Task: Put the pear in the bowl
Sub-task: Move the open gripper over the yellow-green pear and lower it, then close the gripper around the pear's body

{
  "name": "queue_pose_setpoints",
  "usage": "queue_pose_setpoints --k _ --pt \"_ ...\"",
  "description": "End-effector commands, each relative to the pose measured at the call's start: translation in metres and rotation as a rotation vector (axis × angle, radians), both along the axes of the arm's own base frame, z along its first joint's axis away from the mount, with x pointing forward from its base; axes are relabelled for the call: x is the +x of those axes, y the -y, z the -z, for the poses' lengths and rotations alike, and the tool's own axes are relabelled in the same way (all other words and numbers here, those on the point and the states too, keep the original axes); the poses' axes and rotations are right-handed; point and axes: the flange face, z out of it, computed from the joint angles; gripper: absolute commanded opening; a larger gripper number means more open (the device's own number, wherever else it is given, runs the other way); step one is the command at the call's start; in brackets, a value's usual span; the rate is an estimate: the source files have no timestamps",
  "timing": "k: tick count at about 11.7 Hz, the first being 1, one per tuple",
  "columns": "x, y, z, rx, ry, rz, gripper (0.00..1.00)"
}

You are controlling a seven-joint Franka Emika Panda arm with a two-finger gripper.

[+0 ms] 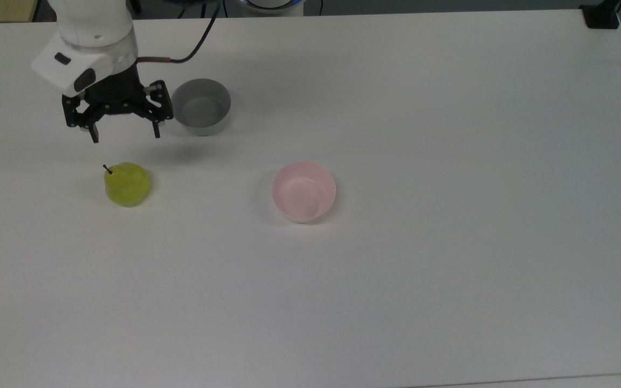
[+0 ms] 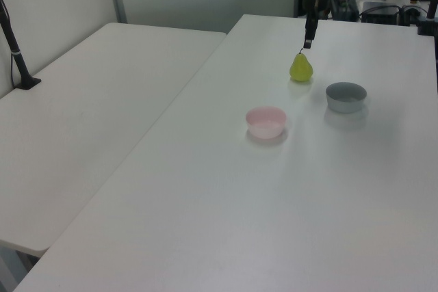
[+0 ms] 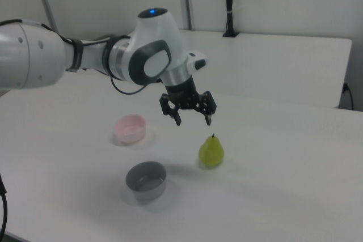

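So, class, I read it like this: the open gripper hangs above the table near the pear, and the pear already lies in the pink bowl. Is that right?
Not quite. The pear stands on the table, apart from the pink bowl, which holds nothing, as the top view shows. The rest holds: the gripper is open and hangs near the pear.

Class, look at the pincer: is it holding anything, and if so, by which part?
Nothing is held. The pincer hangs open above the table, apart from the pear, which stands untouched on the table.

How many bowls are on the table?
2. The grey bowl sits beside the gripper; the pink bowl sits toward the top view's right of the pear.
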Motion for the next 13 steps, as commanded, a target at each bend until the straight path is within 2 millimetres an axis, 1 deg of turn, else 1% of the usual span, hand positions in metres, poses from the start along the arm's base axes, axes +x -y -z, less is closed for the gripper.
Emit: queue_pose_setpoints --k 1,2,3,4,5,7,10,12,13 --pt "0.0 0.015 0.032 0.011 0.026 0.152 1.0" --pt "0.002 0.022 0.036 0.015 0.051 0.203 1.0" --pt "0.004 0.026 0.048 0.026 0.056 0.258 1.0" --pt "0.004 0.032 0.054 0.038 0.062 0.319 1.0" --pt "0.005 0.034 0.063 0.04 0.062 0.336 1.0" --pt "0.007 0.036 0.076 0.043 0.061 0.339 1.0" --pt "0.012 0.036 0.09 0.057 0.105 0.411 1.0" --pt "0.013 0.034 0.104 0.056 0.085 0.407 1.0" --pt "0.013 0.035 0.106 0.049 0.085 0.401 1.0"
